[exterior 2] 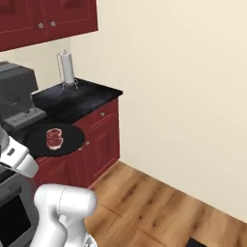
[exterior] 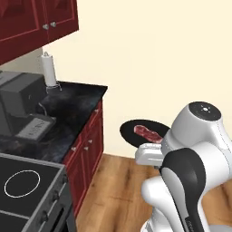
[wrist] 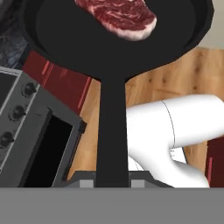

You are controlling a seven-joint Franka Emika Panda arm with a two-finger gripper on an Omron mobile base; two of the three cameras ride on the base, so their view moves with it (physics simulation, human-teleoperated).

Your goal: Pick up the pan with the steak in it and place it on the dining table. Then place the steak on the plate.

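My tool [wrist: 112,183] was clamped narrow on the pan [wrist: 83,39] handle, at the handle's far end. The pan hung in the air over the wood floor [exterior 2: 159,202], off the edge of the red-cabinet counter [exterior: 68,102], held about level. Steak [wrist: 118,15] sat loose near the middle of the pan, nothing pinning it. Judged the pan stiff and fairly heavy, with the load far out from my grip, so the long handle would lever down and might twist between the fingers. The steak looked soft and slick, likely to slide if tilted. Better hold would be closer to the bowl.

Around: stove [exterior: 27,190] with knobs below left, coffee machine [exterior: 20,102] and paper towel roll [exterior: 48,68] on the counter, upper cabinets [exterior 2: 43,19], a bare wall close by. My own arm sat just under the pan, crowding any swing.
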